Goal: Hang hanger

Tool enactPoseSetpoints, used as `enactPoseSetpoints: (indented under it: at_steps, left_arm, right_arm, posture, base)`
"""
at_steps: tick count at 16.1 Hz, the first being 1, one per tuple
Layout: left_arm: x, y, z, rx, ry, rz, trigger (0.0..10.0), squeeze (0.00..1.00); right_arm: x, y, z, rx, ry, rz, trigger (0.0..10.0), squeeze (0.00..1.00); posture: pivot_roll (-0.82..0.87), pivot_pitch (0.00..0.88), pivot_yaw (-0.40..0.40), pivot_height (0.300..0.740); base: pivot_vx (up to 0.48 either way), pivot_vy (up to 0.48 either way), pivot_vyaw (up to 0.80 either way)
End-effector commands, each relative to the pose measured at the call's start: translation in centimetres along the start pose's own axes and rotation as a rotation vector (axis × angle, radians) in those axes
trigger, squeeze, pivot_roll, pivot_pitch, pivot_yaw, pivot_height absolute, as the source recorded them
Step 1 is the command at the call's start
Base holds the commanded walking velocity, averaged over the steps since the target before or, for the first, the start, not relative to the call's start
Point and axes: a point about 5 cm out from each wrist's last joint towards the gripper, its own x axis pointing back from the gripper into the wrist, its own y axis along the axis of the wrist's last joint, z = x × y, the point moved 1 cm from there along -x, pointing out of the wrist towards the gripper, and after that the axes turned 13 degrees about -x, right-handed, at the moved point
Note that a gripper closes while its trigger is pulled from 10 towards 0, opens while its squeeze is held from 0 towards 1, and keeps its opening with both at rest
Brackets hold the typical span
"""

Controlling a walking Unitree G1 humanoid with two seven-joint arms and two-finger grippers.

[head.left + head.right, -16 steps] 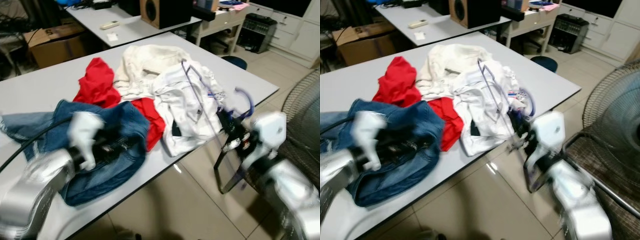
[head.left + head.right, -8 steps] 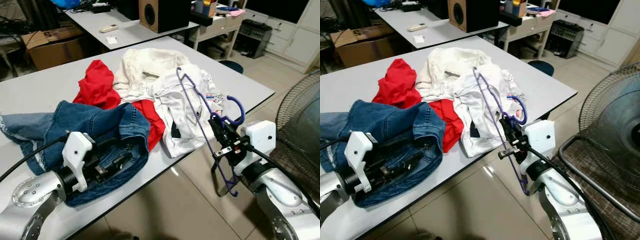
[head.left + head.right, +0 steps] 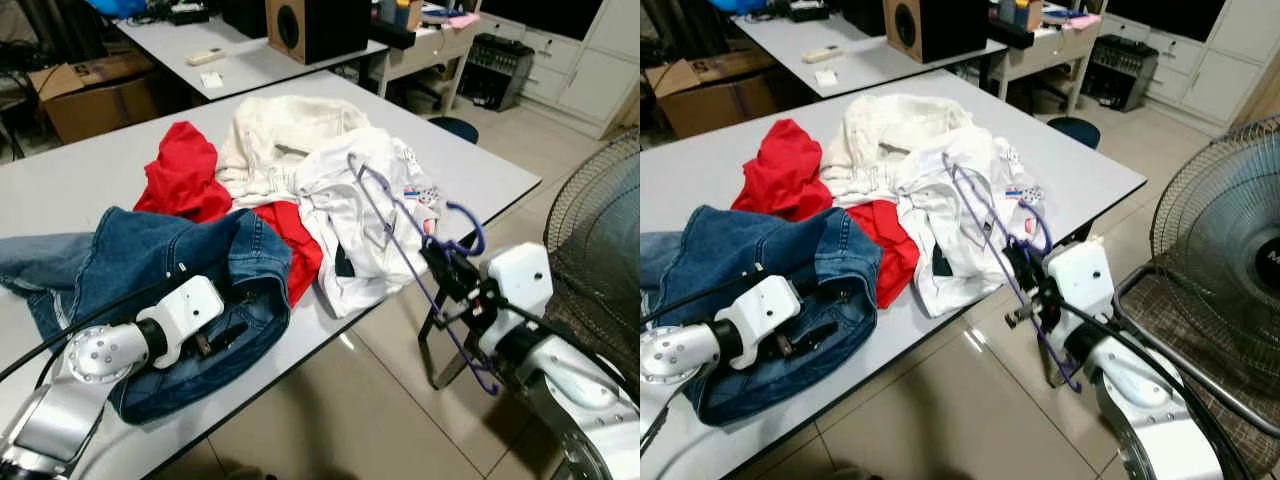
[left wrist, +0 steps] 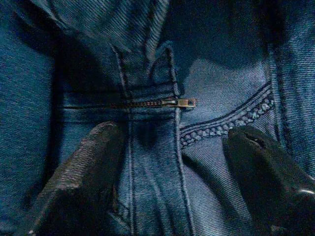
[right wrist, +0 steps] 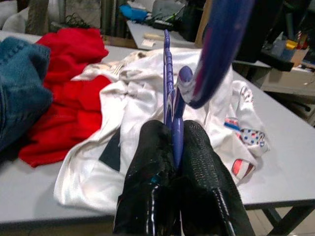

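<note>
1. Right wrist view gives me the clearest read: my right gripper [image 5: 176, 142] has its two black fingers pressed together on the purple hanger [image 3: 420, 255], pinching it just below the hook; the hook curls up above the fingertips.
2. In the head views that hanger is held in the air off the right edge of the tabletop [image 3: 90, 170], tilted, its upper arm reaching back over the white shirt [image 3: 365, 215] and its lower end hanging down toward the tiled floor [image 3: 340, 410].
3. My left gripper [image 4: 172, 147] sits on the blue jeans [image 3: 150, 270] at the near left of the tabletop; the left wrist view shows its fingers spread apart with denim and a brass zipper [image 4: 162, 103] between them, gripping nothing that I can see.
4. A red garment [image 3: 185, 175] lies between the jeans and the white shirt; a cream garment [image 3: 275, 135] lies farther back.
5. A floor fan [image 3: 1215, 235] stands at the right.
</note>
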Motion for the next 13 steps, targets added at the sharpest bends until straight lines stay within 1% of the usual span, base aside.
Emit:
enactPoseSetpoints:
  at_steps: [1, 2, 3, 5, 6, 8, 9, 13]
  left_arm:
    - [-0.2, -0.2, -0.1, 0.036, -0.002, 0.004, 1.8, 0.0]
    - [-0.6, -0.5, 0.0, 0.053, 0.021, 0.024, 0.0, 0.0]
    - [-1.0, -0.8, 0.1, 0.06, 0.044, 0.045, 0.0, 0.0]
    - [-1.2, -1.0, 0.2, 0.084, 0.057, 0.054, 0.0, 0.0]
    - [-1.1, -1.5, 0.5, 0.142, 0.075, 0.058, 0.0, 0.0]
    - [-1.0, -2.1, 0.8, 0.206, 0.095, 0.064, 0.0, 0.0]
    - [-1.1, -2.3, 0.8, 0.221, 0.102, 0.066, 0.0, 0.0]
    - [-1.6, -2.3, 1.0, 0.231, 0.107, 0.057, 0.0, 0.0]
  right_arm:
    - [0.2, 0.4, 0.3, 0.011, 0.022, -0.006, 10.0, 0.0]
    - [0.3, 0.4, 0.2, 0.013, 0.021, -0.004, 10.0, 0.0]
    - [0.3, 0.4, 0.1, 0.014, 0.021, -0.005, 10.0, 0.0]
    - [0.3, 0.5, 0.1, 0.017, 0.024, -0.007, 10.0, 0.0]
    - [0.3, 0.6, 0.0, 0.017, 0.027, -0.006, 10.0, 0.0]
    - [0.4, 0.6, 0.0, 0.016, 0.03, -0.006, 10.0, 0.0]
    - [0.4, 0.6, 0.0, 0.015, 0.032, -0.006, 10.0, 0.0]
    - [0.3, 0.6, 0.1, 0.014, 0.047, -0.002, 10.0, 0.0]
  posture:
    - [-0.01, 0.0, 0.025, 0.74]
    - [-0.02, 0.0, 0.023, 0.74]
    - [-0.02, 0.0, 0.022, 0.74]
    - [-0.02, 0.0, 0.023, 0.74]
    - [-0.02, 0.0, 0.021, 0.74]
    - [-0.03, 0.0, 0.018, 0.74]
    - [-0.03, 0.0, 0.015, 0.74]
    - [-0.03, 0.0, 0.017, 0.74]
  base:
    - [0.0, 0.0, 0.0]
    - [0.0, 0.0, 0.0]
    - [0.0, 0.0, 0.0]
    - [0.0, 0.0, 0.0]
    - [0.0, 0.0, 0.0]
    - [0.0, 0.0, 0.0]
    - [0.0, 0.0, 0.0]
    - [0.0, 0.0, 0.0]
